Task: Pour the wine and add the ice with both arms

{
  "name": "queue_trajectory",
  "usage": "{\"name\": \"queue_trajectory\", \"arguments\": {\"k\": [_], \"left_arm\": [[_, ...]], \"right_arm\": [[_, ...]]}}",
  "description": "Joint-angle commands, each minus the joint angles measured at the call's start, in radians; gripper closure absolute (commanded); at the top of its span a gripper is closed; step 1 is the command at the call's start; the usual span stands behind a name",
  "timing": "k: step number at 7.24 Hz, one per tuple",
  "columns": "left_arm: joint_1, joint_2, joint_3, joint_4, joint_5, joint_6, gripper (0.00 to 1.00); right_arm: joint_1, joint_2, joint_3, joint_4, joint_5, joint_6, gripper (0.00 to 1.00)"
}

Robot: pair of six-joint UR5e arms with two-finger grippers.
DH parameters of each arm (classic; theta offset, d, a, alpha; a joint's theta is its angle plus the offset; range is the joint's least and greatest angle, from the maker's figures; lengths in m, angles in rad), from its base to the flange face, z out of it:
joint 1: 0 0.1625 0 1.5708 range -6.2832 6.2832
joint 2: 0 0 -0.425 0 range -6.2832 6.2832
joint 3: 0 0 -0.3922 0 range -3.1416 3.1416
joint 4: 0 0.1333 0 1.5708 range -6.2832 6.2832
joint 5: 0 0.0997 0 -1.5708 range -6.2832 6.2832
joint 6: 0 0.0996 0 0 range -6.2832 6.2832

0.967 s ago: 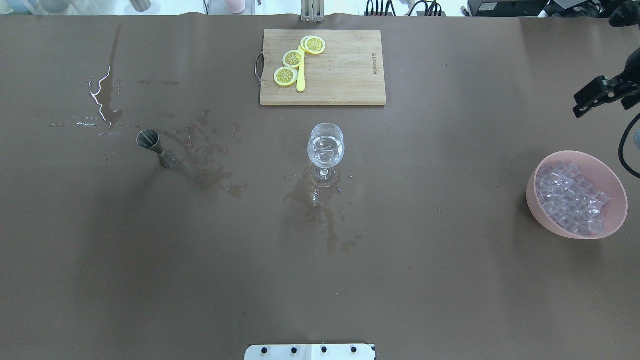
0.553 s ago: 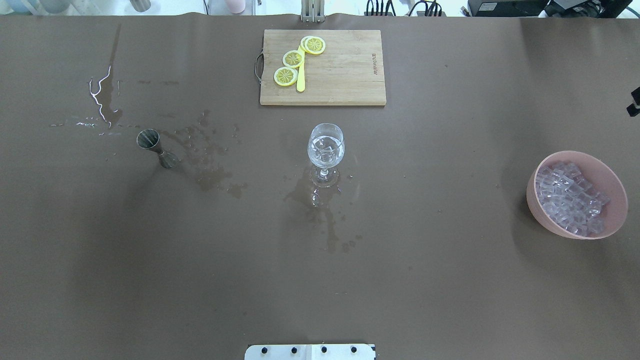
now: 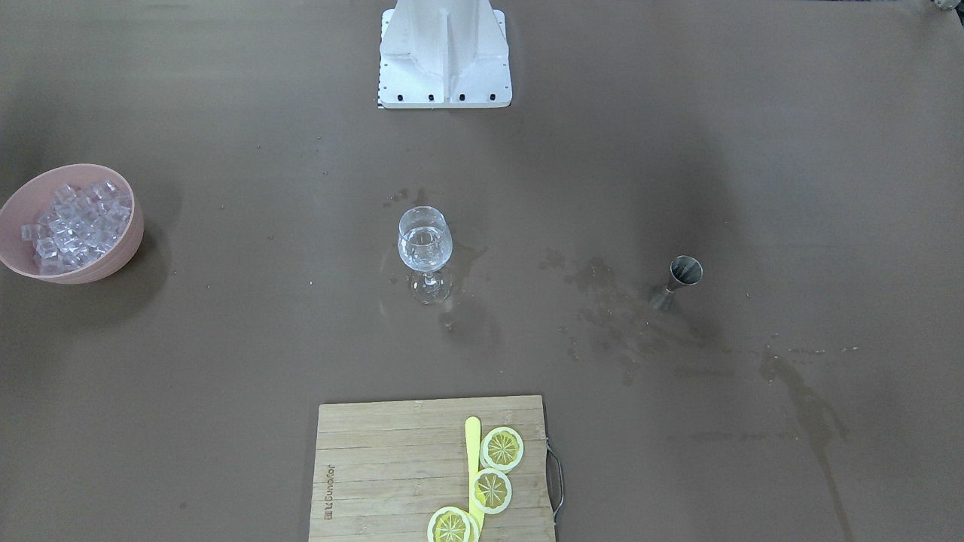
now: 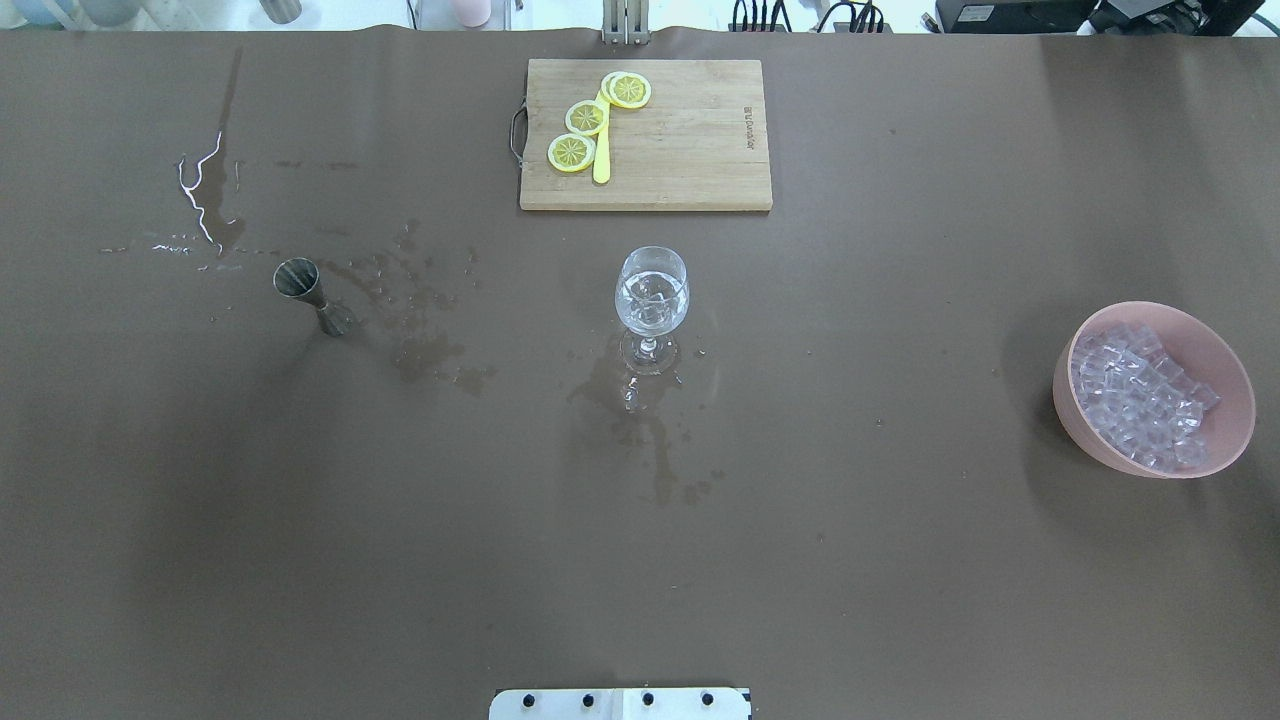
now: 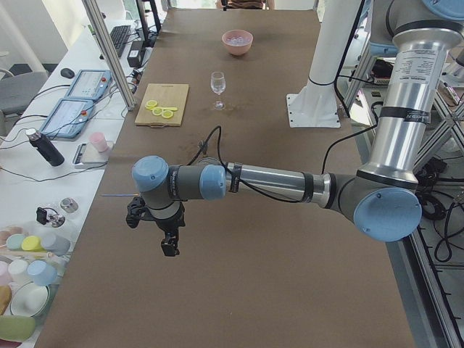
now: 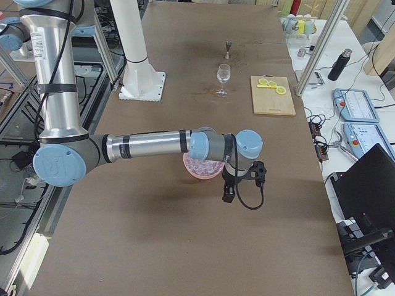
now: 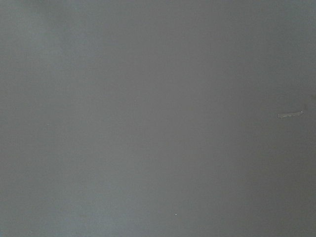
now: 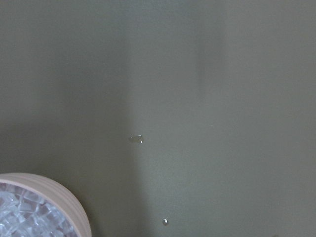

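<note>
My right gripper (image 6: 227,196) hangs beyond the pink bowl (image 4: 1236,432) of ice (image 4: 1140,395), far from the wine glass (image 4: 652,290). Left gripper (image 5: 169,248) is well off the glass's other side. Finger spread? Can't tell on either. The wine (image 4: 651,314) looks poured. For another cube I'd descend over the heap's centre and pinch gently.

Black two-finger right gripper (image 6: 227,196), left gripper (image 5: 170,249): jaw gap unreadable. Beside right gripper, pink round bowl (image 6: 199,176) half hidden by silver right arm (image 6: 154,143).

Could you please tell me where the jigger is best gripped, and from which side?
Grip the jigger at its narrow waist, coming in level from the robot's left side. It stands upright, and both cones flare away from the waist, so a pinch there should not slip.
</note>
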Motion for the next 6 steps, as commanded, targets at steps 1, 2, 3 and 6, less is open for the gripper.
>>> {"name": "queue_trajectory", "arguments": {"k": [1,2,3,6], "left_arm": [[-0.008,0.002,0.005,0.002,-0.001,0.0,0.02],[-0.01,0.008,0.016,-0.001,-0.002,-0.002,0.02],[-0.013,0.024,0.017,-0.004,-0.002,-0.002,0.02],[-0.013,0.035,0.019,-0.01,-0.004,-0.006,0.02]], "right_arm": [[0.014,-0.061,0.0,0.109,0.022,-0.009,0.0],[0.021,-0.057,0.003,0.107,0.027,-0.007,0.0],[0.021,-0.051,0.006,0.103,0.027,-0.007,0.0],[0.04,-0.052,0.009,0.107,0.028,-0.006,0.0]]}}
